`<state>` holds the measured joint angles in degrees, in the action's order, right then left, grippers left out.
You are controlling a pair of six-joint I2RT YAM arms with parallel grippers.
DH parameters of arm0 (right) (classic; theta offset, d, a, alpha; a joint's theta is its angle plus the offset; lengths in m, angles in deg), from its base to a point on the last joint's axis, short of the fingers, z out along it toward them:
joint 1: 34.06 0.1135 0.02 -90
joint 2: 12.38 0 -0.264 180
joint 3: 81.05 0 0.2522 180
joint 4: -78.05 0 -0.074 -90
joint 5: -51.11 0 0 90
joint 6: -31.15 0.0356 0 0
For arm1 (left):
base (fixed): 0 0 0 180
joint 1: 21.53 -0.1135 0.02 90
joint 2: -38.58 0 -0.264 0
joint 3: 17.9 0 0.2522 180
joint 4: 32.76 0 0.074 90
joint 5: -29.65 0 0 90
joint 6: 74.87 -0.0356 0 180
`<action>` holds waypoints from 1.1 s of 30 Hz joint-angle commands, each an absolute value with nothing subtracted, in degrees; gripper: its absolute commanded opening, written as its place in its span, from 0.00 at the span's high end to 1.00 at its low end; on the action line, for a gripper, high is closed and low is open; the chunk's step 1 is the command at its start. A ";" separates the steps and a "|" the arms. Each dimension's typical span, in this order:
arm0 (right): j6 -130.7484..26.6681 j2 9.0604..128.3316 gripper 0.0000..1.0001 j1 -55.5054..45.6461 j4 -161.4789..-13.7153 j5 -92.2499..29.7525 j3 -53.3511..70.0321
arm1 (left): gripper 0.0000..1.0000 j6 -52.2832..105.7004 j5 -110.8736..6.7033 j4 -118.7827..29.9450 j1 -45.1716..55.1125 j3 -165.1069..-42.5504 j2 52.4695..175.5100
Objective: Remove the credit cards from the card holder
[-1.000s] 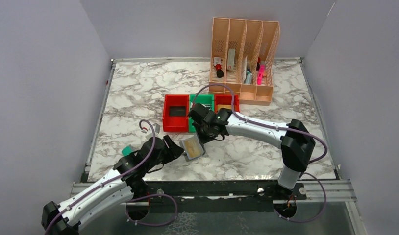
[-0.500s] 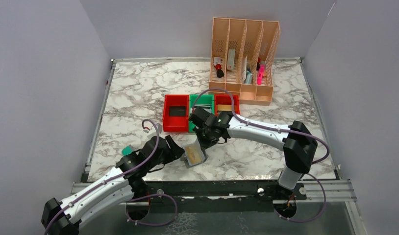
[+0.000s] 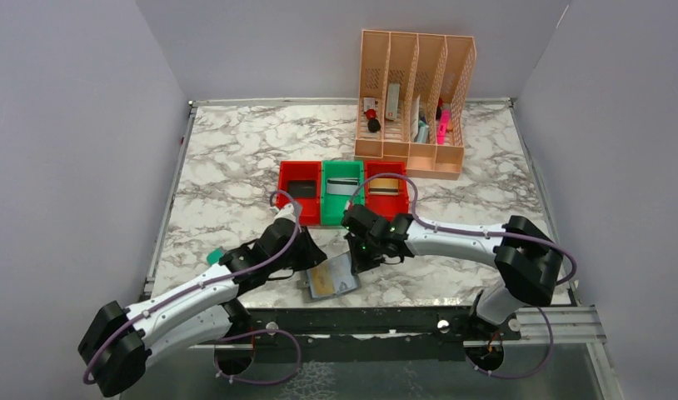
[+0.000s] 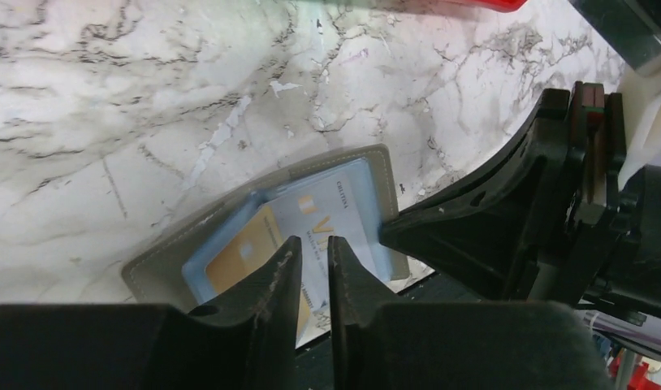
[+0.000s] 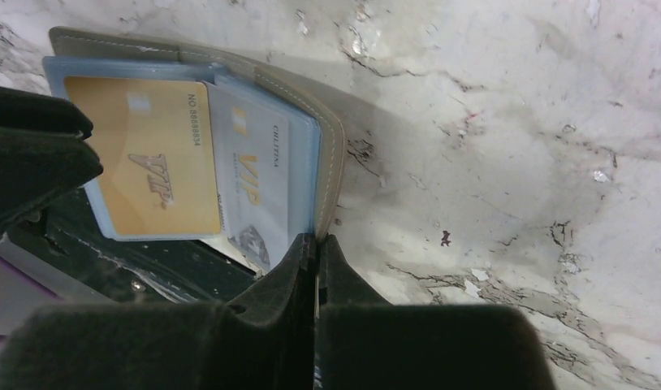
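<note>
- Grey walls on three sides; white-and-grey marble table (image 3: 236, 167)
- Card holder (image 3: 331, 279) lies open, pockets facing up, close to the near edge of the table, between the two hands
- Wrist views: its near corner reaches over the dark frame past the table edge
- Two cards sit in its light blue pockets, side by side, both marked VIP: gold card (image 5: 149, 179) on one panel, silver card (image 5: 258, 187) on the other
- Right hand (image 3: 358, 257): fingers pressed together, pinching the grey cover edge of the card holder on the silver card's side
- Left hand (image 3: 312, 257): fingers nearly together with a thin gap, tips at the gold card's side; cannot tell whether they grip anything
- Behind the hands, three bins in a touching row: left red bin (image 3: 300, 167), green bin (image 3: 344, 164), right red bin (image 3: 386, 165), each with something flat inside
- Peach organiser (image 3: 415, 158) towards the far edge, right of centre
- Teal block (image 3: 215, 255) just beside the left arm
</note>
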<state>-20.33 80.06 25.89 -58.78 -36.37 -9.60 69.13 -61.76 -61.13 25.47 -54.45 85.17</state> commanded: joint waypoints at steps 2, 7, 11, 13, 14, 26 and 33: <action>-14.71 76.04 0.94 25.84 -65.18 -38.16 -15.84 | 0.84 66.33 -57.55 -57.16 25.63 -55.99 92.26; -11.79 73.35 0.85 25.79 -65.80 -42.35 -21.28 | 0.85 67.15 -58.53 -59.12 25.72 -52.77 89.92; -12.07 72.50 0.73 25.80 -64.84 -42.39 -21.29 | 0.83 66.44 -56.39 -59.72 25.71 -50.82 88.22; -12.47 71.31 0.68 25.75 -63.74 -43.26 -19.90 | 0.82 66.13 -55.50 -59.76 25.71 -50.40 88.22; -13.22 70.53 0.66 25.75 -63.37 -43.51 -19.12 | 0.82 65.99 -55.27 -59.79 25.67 -50.36 88.38; -19.51 71.65 0.66 25.75 -80.27 -21.14 -15.50 | 0.77 65.33 -56.64 -62.49 25.75 -51.93 89.51; -16.78 82.19 0.69 25.75 -81.93 -21.31 -17.21 | 0.58 65.32 -57.02 -66.96 25.70 -52.73 88.37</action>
<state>-18.23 78.79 25.82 -79.31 -23.47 -15.50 65.87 -57.12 -62.86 25.47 -50.86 89.41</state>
